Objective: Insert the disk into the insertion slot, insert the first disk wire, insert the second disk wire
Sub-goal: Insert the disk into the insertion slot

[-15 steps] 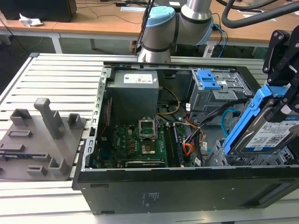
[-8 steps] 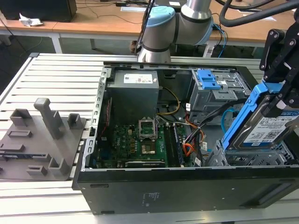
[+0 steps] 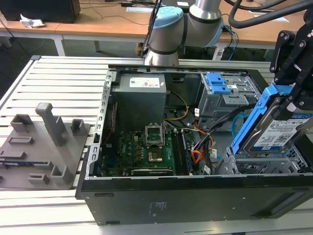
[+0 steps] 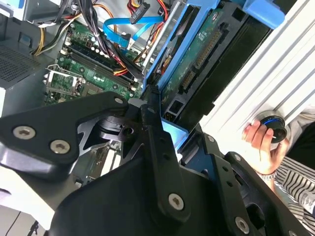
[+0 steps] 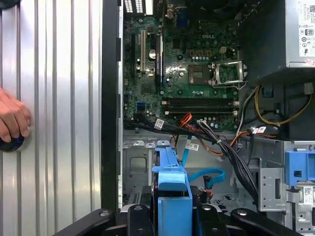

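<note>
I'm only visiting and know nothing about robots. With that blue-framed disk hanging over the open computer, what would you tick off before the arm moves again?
1. Grip: ok. The pincer is shut on the disk.
2. Disk seated in the insertion slot: not ok. It hangs tilted above the slot.
3. Path free of cables: cannot tell. The blue cable and black wires lie close by.
4. Person's hand outside the computer case: ok. It rests on a knob on the slatted table.

cables (image 3: 204, 146) beside insertion slot (image 3: 259, 165), disk (image 3: 276, 132) above
</note>
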Robot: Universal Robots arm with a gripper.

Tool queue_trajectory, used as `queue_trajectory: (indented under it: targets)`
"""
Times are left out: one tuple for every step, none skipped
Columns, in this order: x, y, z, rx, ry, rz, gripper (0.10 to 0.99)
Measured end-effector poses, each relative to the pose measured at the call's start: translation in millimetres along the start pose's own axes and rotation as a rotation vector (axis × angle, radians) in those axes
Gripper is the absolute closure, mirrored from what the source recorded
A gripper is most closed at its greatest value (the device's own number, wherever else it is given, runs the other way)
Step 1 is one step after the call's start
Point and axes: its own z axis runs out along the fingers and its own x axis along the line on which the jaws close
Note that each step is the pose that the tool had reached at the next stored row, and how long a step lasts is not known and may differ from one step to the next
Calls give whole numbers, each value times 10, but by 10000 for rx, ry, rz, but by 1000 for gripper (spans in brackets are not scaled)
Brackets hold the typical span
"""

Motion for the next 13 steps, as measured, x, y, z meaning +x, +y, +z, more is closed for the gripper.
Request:
queue_trajectory:
  targets:
    - [0, -2, 6, -1, 0, -1, 722]
    - [0, -3, 17, 0, 0, -2, 722]
    - [0, -5, 30, -1, -1, -2, 722]
    - [0, -6, 40, -1, 0, -2, 722]
    - [0, -6, 50, 0, 0, -2, 722]
    - [0, -7, 61, -1, -1, -2, 722]
    - [0, -8, 82, -1, 0, -1, 722]
    - [0, -8, 95, 0, -1, -1, 722]
    - [-1, -9, 109, 0, -1, -1, 722]
    - [-1, -9, 126, -1, 0, -1, 722]
    - [-1, -10, 134, 0, 0, -2, 722]
    - [-1, -10, 141, 0, 0, -2, 722]
    - [-1, -10, 151, -1, 0, -2, 722]
